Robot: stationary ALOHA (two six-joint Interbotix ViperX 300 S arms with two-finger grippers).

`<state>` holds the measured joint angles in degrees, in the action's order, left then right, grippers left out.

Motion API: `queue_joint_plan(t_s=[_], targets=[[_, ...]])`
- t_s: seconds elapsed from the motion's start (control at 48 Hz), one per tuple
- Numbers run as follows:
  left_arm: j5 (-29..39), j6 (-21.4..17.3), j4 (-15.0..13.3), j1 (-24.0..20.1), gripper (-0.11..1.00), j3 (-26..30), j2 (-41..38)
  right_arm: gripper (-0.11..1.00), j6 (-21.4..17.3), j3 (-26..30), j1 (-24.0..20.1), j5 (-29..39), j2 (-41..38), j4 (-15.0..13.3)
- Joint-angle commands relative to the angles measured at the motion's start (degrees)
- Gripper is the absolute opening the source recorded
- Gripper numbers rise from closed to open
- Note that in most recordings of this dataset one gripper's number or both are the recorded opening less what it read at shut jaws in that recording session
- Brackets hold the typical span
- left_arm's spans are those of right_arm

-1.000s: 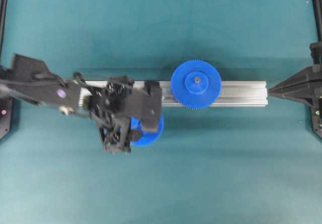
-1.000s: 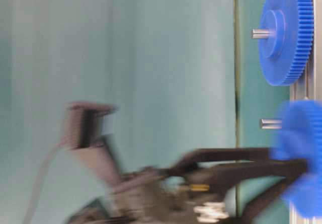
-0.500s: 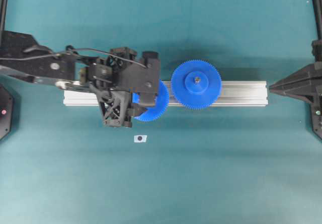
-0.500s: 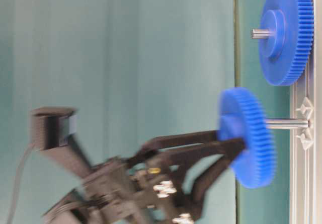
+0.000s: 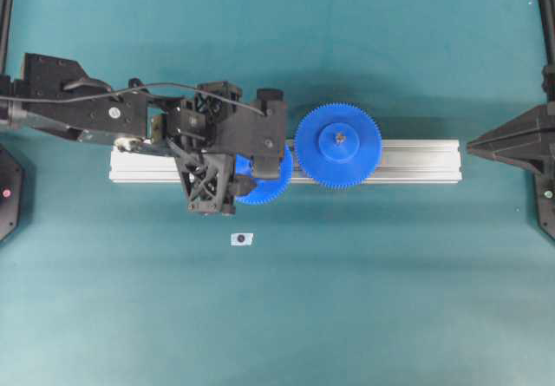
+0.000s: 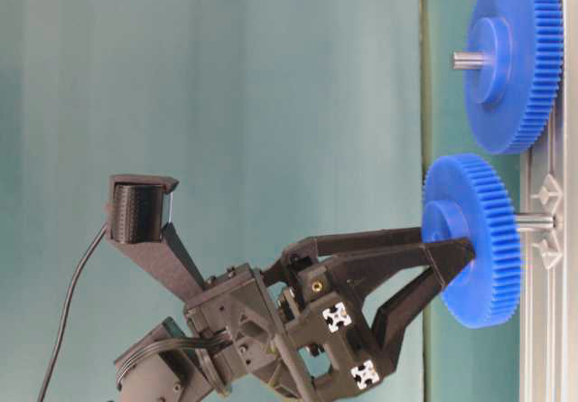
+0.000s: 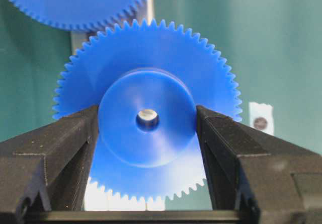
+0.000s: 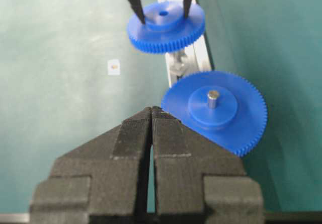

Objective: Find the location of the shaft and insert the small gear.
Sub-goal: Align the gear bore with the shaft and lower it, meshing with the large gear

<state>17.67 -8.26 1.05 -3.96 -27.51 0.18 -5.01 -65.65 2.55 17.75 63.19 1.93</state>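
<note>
There are two blue gears: the small gear and one larger gear. Two grey metal pins show, the shaft running under the small gear and the larger gear's own pin. One aluminium rail lies on the teal mat, one small white tag with a dark dot sits beside it, and two grippers are in view, the left gripper and the right gripper.

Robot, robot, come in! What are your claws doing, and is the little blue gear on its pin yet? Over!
Left gripper shut on small gear's hub. Gear held near shaft, not on it yet. Right gripper shut, parked clear. Nothing blocking.
</note>
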Motion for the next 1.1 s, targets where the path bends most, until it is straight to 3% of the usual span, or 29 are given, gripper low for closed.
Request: queue_joint_plan(t_s=[0.0, 1.084], targets=[[-1.4, -0.4, 0.2, -0.5, 0.64, 1.5, 0.5, 0.02, -0.4, 0.4, 0.2, -0.4, -0.3, -0.1], [-1.1, -1.7, 0.2, -2.6, 0.64, 1.8, -1.8, 0.02, -0.5, 0.0, 0.3, -0.4, 0.4, -0.1]])
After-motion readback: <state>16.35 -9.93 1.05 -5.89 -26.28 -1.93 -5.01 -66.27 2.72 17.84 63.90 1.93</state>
